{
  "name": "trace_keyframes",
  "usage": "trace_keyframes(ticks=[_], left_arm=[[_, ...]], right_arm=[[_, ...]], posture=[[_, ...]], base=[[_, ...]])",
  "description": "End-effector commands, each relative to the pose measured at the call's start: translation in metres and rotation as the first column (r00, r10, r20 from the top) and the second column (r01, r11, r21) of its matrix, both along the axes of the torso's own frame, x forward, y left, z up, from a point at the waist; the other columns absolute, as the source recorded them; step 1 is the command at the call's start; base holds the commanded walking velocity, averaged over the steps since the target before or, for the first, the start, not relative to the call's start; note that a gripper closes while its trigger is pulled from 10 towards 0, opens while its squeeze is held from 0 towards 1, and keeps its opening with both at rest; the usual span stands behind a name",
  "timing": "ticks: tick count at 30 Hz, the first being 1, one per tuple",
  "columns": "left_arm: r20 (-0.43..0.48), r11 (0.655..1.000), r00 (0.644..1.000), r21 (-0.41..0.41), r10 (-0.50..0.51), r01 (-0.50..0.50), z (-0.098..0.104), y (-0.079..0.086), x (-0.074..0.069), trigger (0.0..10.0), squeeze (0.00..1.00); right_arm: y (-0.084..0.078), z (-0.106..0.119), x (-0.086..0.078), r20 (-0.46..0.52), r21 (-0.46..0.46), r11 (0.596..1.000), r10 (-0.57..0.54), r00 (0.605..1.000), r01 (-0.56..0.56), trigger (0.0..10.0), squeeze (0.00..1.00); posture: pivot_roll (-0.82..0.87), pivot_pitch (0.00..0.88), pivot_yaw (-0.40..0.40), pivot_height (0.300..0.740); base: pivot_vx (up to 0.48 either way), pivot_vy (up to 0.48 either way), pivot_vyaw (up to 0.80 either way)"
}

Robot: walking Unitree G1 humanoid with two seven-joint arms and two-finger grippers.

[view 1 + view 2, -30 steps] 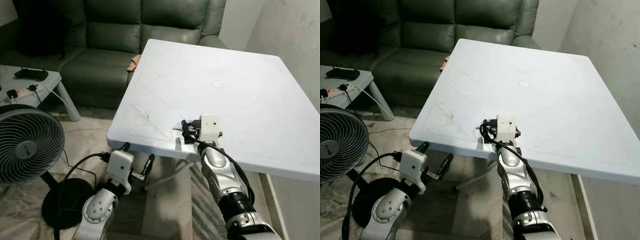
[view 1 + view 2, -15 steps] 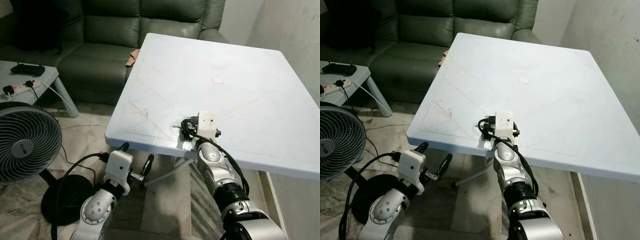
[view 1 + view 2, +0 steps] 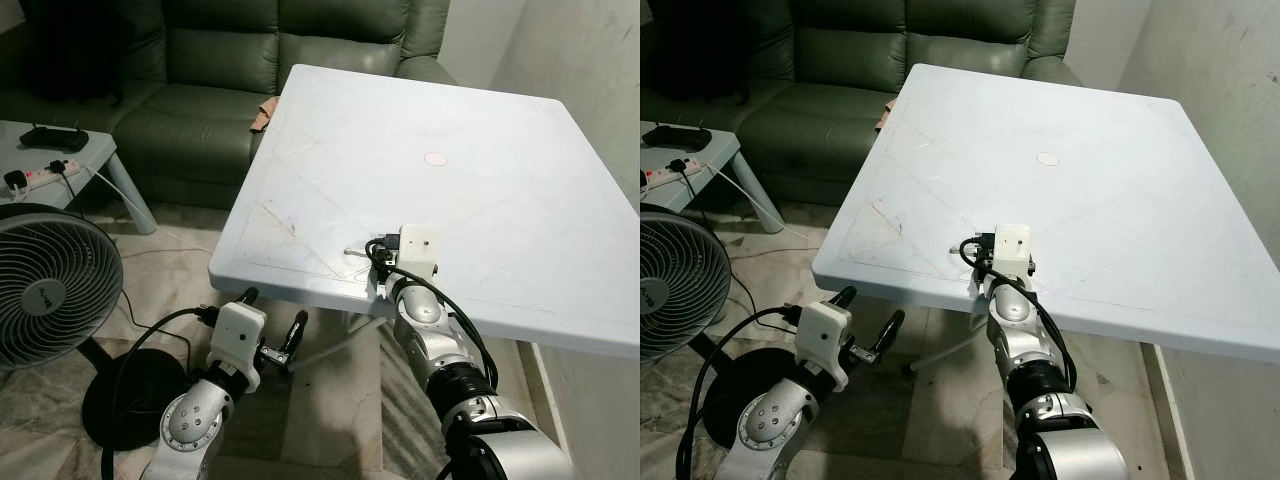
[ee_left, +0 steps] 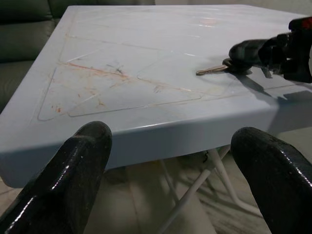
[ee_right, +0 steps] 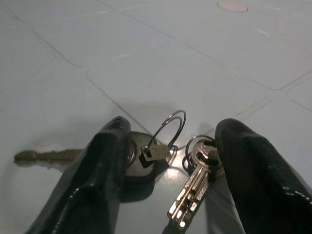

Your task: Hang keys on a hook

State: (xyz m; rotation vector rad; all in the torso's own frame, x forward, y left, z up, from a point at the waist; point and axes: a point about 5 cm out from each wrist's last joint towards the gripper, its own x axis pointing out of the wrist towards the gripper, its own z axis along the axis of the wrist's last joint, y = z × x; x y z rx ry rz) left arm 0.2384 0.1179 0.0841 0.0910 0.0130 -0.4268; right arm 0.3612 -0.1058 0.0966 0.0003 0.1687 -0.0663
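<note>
From the head, a white table [image 3: 480, 190] stands before a green sofa [image 3: 210, 90], a fan [image 3: 50, 290] on the tiled floor at its left; the right gripper [image 3: 375, 258] rests near the table's front edge, the left gripper [image 3: 268, 325] hangs below it. The left wrist view shows its fingers [image 4: 73, 170] spread apart under the scuffed edge. In the right wrist view, the keys [image 5: 161, 161] lie flat on the table between parted fingers [image 5: 102, 170], not gripped.

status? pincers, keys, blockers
Right pincer open, straddling keys flat on white table. Left pincer open, idle below table edge. No hook seen.
</note>
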Motion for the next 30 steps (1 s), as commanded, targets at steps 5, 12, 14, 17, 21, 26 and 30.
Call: trace_keyframes(ticks=[5,12,14,17,21,26,30], left_arm=[[0.000,1.000,1.000,0.010,-0.004,0.004,0.0016,-0.0019,-0.0012,10.0,0.00],[-0.002,1.000,1.000,0.012,-0.001,0.001,0.0016,-0.0019,-0.0019,10.0,0.00],[-0.002,1.000,1.000,0.013,0.000,0.000,0.0015,-0.0019,-0.0020,10.0,0.00],[-0.004,1.000,1.000,0.015,0.002,-0.002,0.0012,-0.0017,-0.0019,10.0,0.00],[-0.006,1.000,1.000,0.017,0.000,0.000,0.0008,-0.0020,-0.0020,10.0,0.00],[-0.007,1.000,1.000,0.020,-0.001,0.001,0.0008,-0.0021,-0.0019,10.0,0.00],[-0.007,1.000,1.000,0.021,0.000,0.000,0.0008,-0.0021,-0.0017,10.0,0.00]], right_arm=[[0.0006,0.0040,0.0034,0.008,0.006,1.000,-0.013,1.000,0.013,2.2,0.00],[0.0013,0.0048,0.0040,0.012,0.006,1.000,-0.008,1.000,0.007,4.4,0.00],[0.0012,0.0049,0.0041,0.014,0.005,1.000,-0.008,1.000,0.008,4.9,0.00],[0.0012,0.0054,0.0042,0.020,0.004,1.000,-0.002,1.000,0.002,8.5,0.00],[0.0006,0.0061,0.0046,0.029,0.004,1.000,0.004,1.000,-0.004,7.4,0.00],[-0.0007,0.0073,0.0049,0.038,0.004,1.000,0.000,0.999,0.000,2.9,0.00],[0.0000,0.0079,0.0054,0.043,0.007,1.000,0.018,0.999,-0.019,10.0,0.00]], posture=[[0.07,0.100,-0.048,0.740],[0.07,0.101,-0.049,0.740],[0.07,0.102,-0.049,0.740],[0.07,0.105,-0.048,0.740],[0.06,0.104,-0.049,0.740],[0.06,0.103,-0.047,0.740],[0.06,0.103,-0.047,0.740]], base=[[0.000,0.000,0.00],[0.000,0.000,0.00],[0.000,0.000,0.00],[0.000,0.000,0.00],[0.000,0.000,0.00],[0.000,0.000,0.00],[0.000,0.000,0.00]])
